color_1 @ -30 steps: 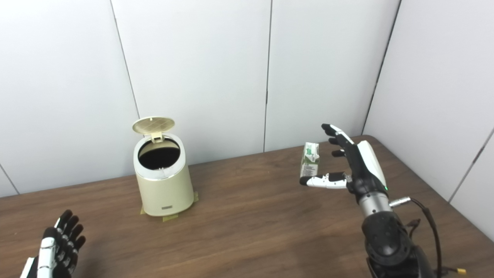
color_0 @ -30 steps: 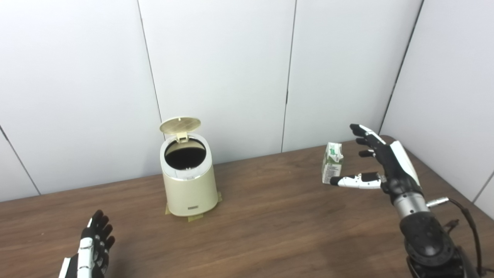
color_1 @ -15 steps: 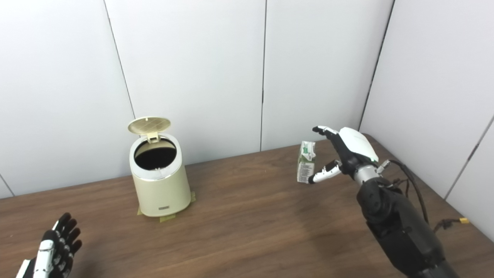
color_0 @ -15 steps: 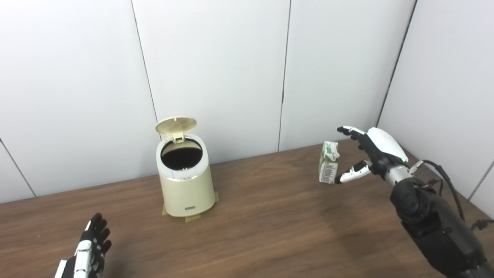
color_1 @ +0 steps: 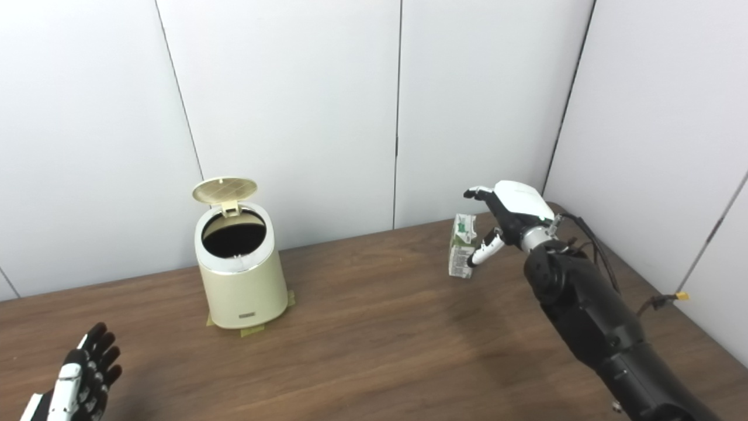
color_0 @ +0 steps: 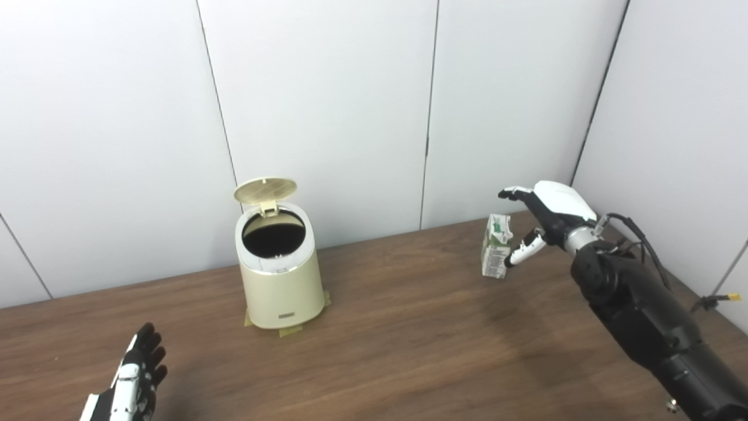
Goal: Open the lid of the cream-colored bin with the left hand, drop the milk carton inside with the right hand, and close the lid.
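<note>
The cream-colored bin (color_0: pixel 281 279) stands left of centre on the wooden table, its round lid (color_0: pixel 265 189) tipped up and back, the dark inside showing. A small green and white milk carton (color_0: pixel 495 245) stands upright at the back right. My right hand (color_0: pixel 543 213) is open right beside the carton, fingers arched over its top and thumb by its right side, not closed on it. My left hand (color_0: pixel 135 379) rests open at the bottom left, far from the bin.
Tape patches (color_0: pixel 289 331) stick out under the bin's base. White wall panels (color_0: pixel 327 105) close off the back and right of the table (color_0: pixel 409 351). My right forearm (color_0: pixel 643 316) reaches in from the lower right with a loose cable (color_0: pixel 710 301) beside it.
My right hand has moved forward and left onto the carton, its fingers now arched over the top. The left hand has barely moved. The bin's lid stays up.
</note>
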{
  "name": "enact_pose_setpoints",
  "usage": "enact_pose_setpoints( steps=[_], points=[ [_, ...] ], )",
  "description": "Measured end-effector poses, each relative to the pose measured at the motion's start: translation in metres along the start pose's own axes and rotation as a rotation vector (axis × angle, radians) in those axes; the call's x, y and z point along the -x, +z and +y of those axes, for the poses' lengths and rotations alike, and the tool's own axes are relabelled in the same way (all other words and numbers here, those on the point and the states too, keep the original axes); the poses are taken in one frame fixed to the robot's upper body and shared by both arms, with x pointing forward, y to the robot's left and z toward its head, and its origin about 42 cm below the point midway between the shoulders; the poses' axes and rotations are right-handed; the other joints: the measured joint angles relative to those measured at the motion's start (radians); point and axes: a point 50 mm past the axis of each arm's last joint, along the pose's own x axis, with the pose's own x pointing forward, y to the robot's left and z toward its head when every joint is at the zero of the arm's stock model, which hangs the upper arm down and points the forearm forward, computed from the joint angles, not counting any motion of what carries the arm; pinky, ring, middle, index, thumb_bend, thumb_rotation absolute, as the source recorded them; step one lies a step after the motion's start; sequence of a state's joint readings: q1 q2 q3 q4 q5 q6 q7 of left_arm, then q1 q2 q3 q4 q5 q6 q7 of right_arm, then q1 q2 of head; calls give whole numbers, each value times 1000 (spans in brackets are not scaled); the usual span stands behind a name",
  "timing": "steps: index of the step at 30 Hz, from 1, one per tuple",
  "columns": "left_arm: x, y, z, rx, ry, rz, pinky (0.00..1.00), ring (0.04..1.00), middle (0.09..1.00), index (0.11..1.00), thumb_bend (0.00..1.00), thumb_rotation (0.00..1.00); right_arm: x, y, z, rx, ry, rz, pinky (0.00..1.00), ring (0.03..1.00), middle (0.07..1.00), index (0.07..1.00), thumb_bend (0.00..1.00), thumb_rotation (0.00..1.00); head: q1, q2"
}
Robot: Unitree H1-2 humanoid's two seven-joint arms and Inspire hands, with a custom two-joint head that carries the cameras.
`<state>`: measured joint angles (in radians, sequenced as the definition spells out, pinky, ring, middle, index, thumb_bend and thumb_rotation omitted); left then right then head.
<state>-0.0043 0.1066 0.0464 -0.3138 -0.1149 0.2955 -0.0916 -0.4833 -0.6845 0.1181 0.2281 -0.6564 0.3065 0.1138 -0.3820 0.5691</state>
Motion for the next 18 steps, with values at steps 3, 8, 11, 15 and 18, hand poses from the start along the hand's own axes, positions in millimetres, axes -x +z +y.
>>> enact_pose_setpoints(
  steps=[3, 8, 11, 15, 18],
  points=[
    [2, -2, -1, -3, -2, 7, 1000, 1000, 1000, 1000, 289, 1000, -4, -2, 4, 4, 13, 17, 699, 833, 844, 823, 929, 130, 3, 5],
    [4, -1, -2, 4, -15, 5, 1000, 1000, 1000, 1000, 276, 1000, -8, 1, 6, 9, 20, 20, 713, 832, 845, 826, 918, 124, 3, 9],
    [5, 1, -3, 6, -25, 2, 1000, 1000, 1000, 1000, 293, 1000, -9, 2, 8, 4, 24, 24, 724, 844, 849, 820, 920, 109, 6, 18],
    [7, 4, -3, 4, -30, -5, 1000, 1000, 1000, 1000, 286, 1000, -9, 5, 12, -4, 36, 27, 731, 853, 853, 823, 924, 110, 11, 25],
    [7, 3, -4, 4, -30, 4, 1000, 1000, 1000, 1000, 292, 1000, -9, 8, 18, -11, 51, 31, 728, 844, 851, 819, 928, 113, 12, 28]
  ],
)
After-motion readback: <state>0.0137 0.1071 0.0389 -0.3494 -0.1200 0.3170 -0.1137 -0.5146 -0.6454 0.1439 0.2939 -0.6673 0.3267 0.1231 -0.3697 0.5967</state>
